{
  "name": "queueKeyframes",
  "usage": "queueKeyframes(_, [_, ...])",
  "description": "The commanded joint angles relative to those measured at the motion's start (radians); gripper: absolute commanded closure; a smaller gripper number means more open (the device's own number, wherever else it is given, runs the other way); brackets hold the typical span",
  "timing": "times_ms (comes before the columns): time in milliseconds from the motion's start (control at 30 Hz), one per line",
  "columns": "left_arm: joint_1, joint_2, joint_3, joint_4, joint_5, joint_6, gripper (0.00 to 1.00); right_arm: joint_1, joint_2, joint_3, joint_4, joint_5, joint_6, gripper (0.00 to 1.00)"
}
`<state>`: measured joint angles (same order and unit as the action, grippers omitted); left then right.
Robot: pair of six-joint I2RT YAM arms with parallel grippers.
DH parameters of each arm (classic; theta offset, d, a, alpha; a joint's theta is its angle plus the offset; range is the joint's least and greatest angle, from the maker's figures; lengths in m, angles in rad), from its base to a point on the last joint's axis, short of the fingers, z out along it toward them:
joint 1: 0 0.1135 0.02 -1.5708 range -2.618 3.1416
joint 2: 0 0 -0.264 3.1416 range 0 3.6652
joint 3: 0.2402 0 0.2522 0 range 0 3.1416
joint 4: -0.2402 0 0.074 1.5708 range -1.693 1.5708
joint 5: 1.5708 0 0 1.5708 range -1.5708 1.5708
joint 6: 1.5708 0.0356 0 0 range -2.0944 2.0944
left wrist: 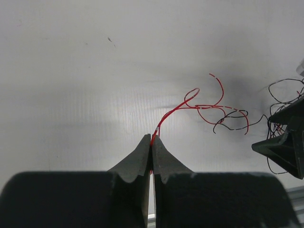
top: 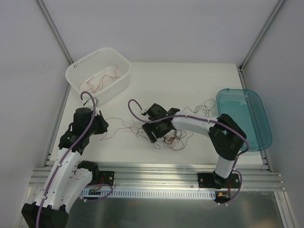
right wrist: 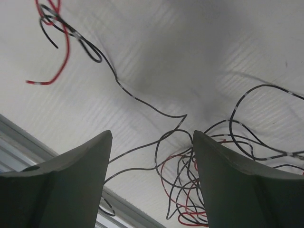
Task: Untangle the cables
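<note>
Left wrist first: seeing the left gripper point(left wrist: 152, 139) with jaws squeezed flat together, pinching a red cable point(left wrist: 178, 108) right at the tips. From there, curling up and off to the right over the white table point(left wrist: 95, 71) and into a small knot with a black strand. Right wrist next: got the right gripper point(right wrist: 152, 137) spread wide, nothing between the pads, hanging just above the main clump of cables point(right wrist: 190, 185). Black and red all mixed up in there, mostly under the right-hand finger. Also spotting one black strand snaking off to the upper left and crossing a short red piece. Top view last: can find that clump near the front of the table, a bit right of middle. Right gripper parked on its left side, left gripper well off to the left, with the thin red cable trailing between it and the pile. Can't judge either set of jaws from up here. Also noticing a few loose strands inside the white basket point(top: 71, 78) at the back left, and a see-through blue tub point(top: 256, 130) at the right edge.
</note>
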<state>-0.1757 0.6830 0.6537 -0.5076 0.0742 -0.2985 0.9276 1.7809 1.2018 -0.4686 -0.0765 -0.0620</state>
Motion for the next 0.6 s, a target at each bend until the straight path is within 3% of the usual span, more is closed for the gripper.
queueKeyframes(0, [0.004, -0.016, -0.006, 0.017, -0.053, 0.004, 1.0, 0.013, 0.026, 0.027, -0.047, 0.067, -0.024, 0.28])
queueKeyframes(567, [0.005, -0.03, -0.006, 0.012, -0.068, -0.002, 1.0, -0.009, 0.038, 0.005, 0.008, 0.124, 0.057, 0.39])
